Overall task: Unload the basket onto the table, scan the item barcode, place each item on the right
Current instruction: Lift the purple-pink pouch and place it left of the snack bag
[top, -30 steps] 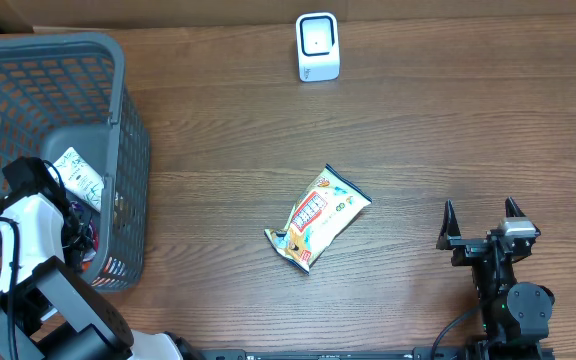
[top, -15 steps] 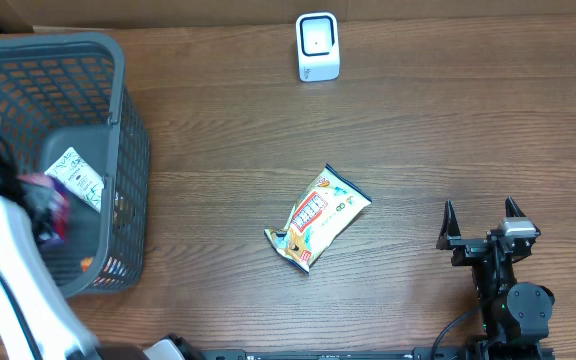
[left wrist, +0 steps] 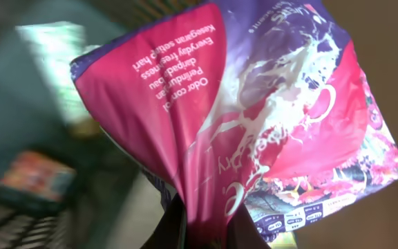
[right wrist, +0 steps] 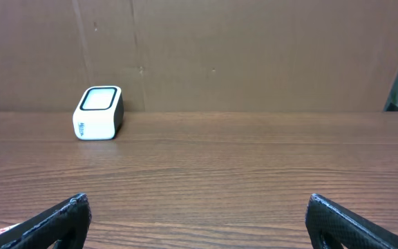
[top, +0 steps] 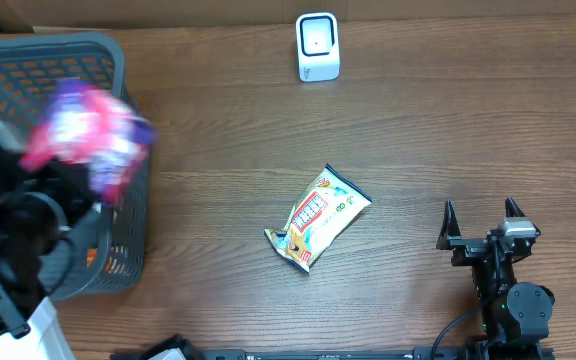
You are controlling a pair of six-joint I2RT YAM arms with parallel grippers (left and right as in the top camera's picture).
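Observation:
My left gripper [left wrist: 206, 225] is shut on the pinched end of a pink and purple pouch [left wrist: 268, 124]. In the overhead view the pouch [top: 88, 130] is a blurred shape above the right rim of the grey basket [top: 133, 215], with the left arm below it. No barcode shows on the face of the pouch that I see. The white scanner [top: 317, 46] stands at the far middle of the table, and it also appears in the right wrist view [right wrist: 98, 113]. My right gripper [top: 480, 213] rests open at the near right, nothing between its fingers [right wrist: 68, 214].
A yellow snack packet [top: 318, 217] lies flat at the table's middle, between the basket and the right arm. Blurred items lie on the basket floor [left wrist: 36, 173]. A brown cardboard wall [right wrist: 254, 48] closes the table's far side behind the scanner.
The left arm has risen out of the basket with the pink pouch in its grip, and the pouch now hangs over the basket's right rim. The right arm has not moved.

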